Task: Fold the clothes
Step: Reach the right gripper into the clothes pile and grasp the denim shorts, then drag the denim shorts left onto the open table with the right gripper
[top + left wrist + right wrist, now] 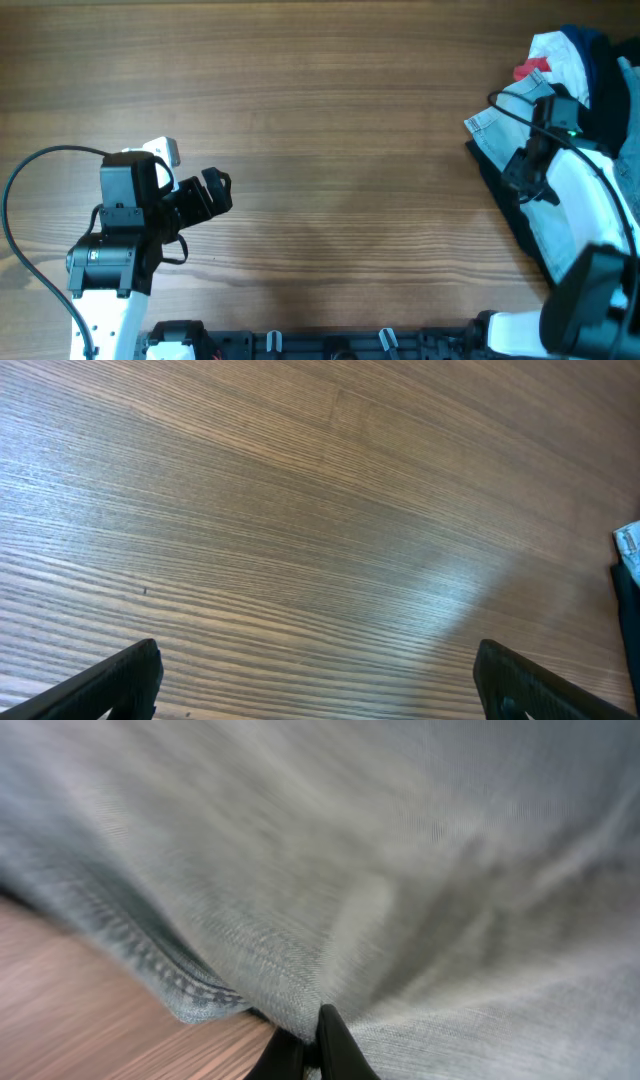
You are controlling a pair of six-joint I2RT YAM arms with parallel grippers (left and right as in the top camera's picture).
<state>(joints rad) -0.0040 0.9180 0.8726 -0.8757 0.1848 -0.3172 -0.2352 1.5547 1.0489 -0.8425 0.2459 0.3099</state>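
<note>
Left pincer [212,193]: well to the left of the jeans [492,122], over bare counter [350,150]. Its fingers are spread wide with nothing between them. Idle.

Jeans: pale-blue denim, crumpled at the counter's right edge, one hemmed corner pointing toward the middle. Not spread, no fold made yet. A dark cloth [505,215] shows along their left edge, seemingly underneath.

Right pincer [310,1058]: directly on the jeans, tips drawn together at a stitched edge of the denim. The wrist view is filled with slightly blurred cloth. Read as clamped on the jeans.

Beyond the jeans, at the far right corner: a heap of other garments [565,55], white, red and navy, touching the jeans.

Step in hand (judgement): getting the jeans out of the heap, before any folding. The next move calls for drawing the held edge leftward onto bare wood. The left pincer then takes a second edge so the denim can be spread flat. Risk: the dark cloth drags along.
</note>
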